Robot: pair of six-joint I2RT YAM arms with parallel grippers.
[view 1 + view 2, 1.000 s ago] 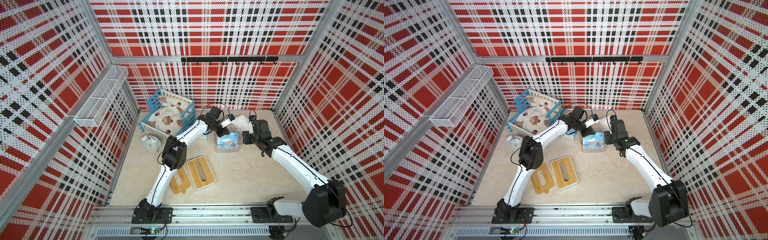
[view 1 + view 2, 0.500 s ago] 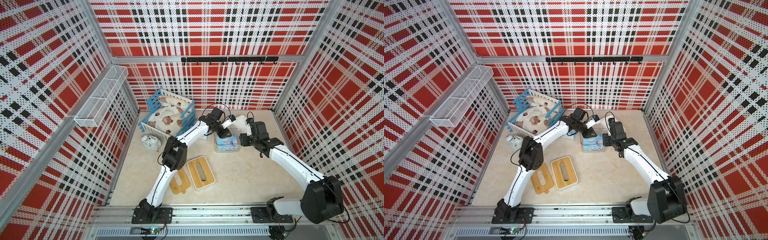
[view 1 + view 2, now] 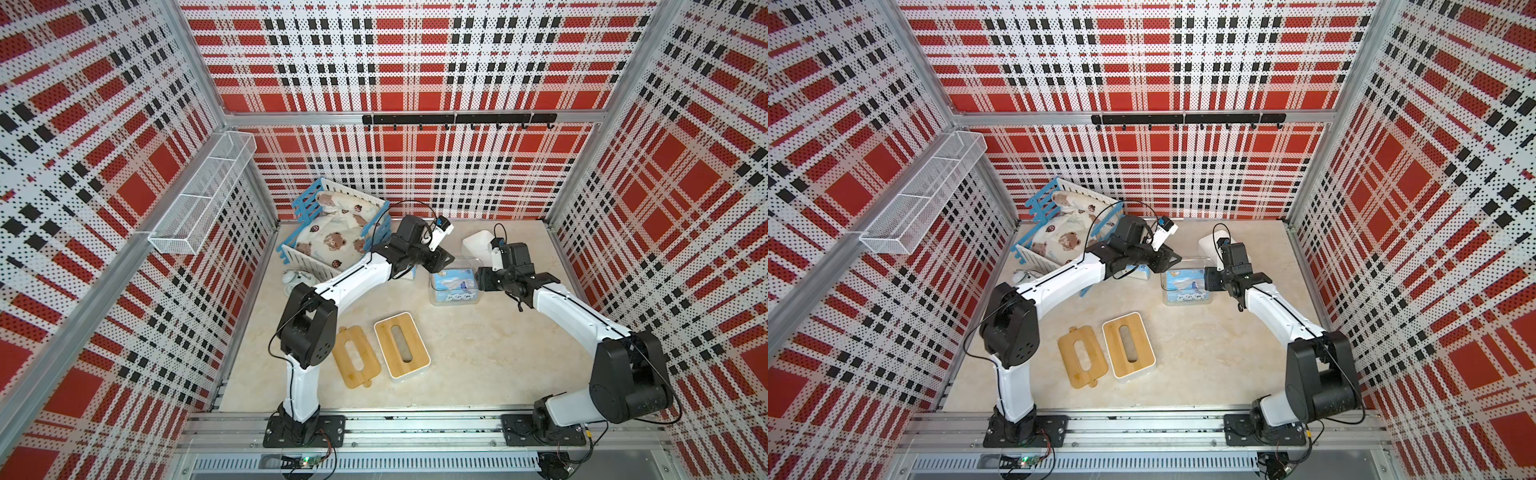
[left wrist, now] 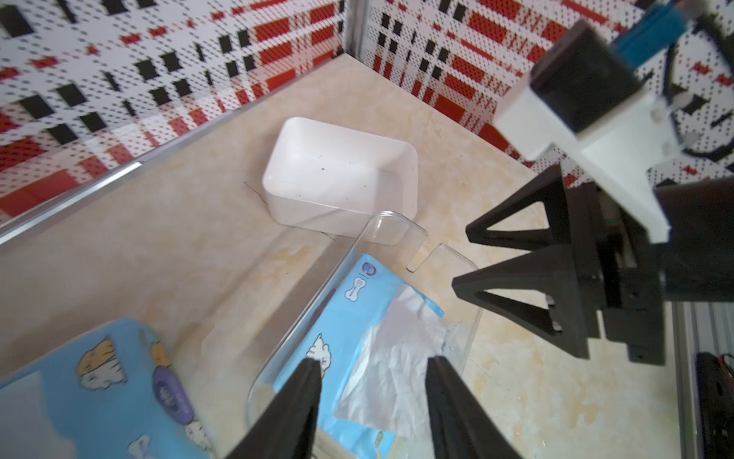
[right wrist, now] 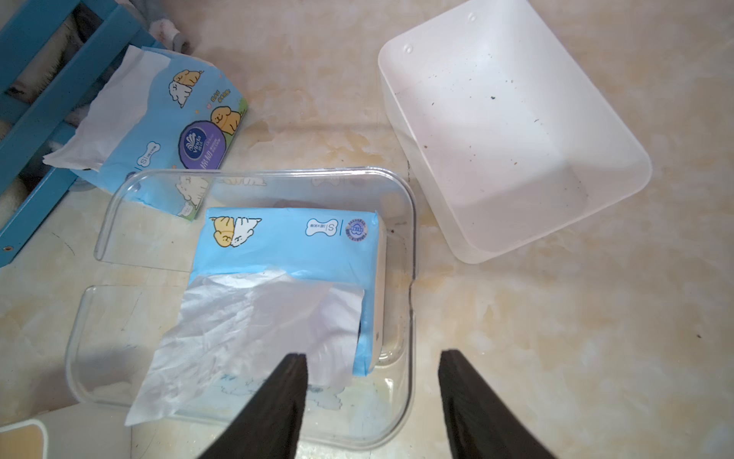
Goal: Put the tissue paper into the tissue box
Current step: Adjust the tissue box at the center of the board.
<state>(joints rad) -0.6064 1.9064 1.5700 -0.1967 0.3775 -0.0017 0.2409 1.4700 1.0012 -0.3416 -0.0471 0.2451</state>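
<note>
Tissue paper [image 5: 290,246] lies inside the clear tissue box [image 5: 411,238] on the bench [image 5: 556,318]; I see left jaws and right jaws spread apart, empty; a second pack [image 5: 178,119] lies just outside.

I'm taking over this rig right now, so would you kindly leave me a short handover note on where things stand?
Left gripper: open, empty, above the clear box.
Right gripper: open, empty, at that box's end.
Done: first tissue pack lies inside the clear box, a white sheet sticking out.
Left: second tissue pack lies on the table beside the blue slatted basket; white box is empty; bamboo lid lies loose near the front.
</note>
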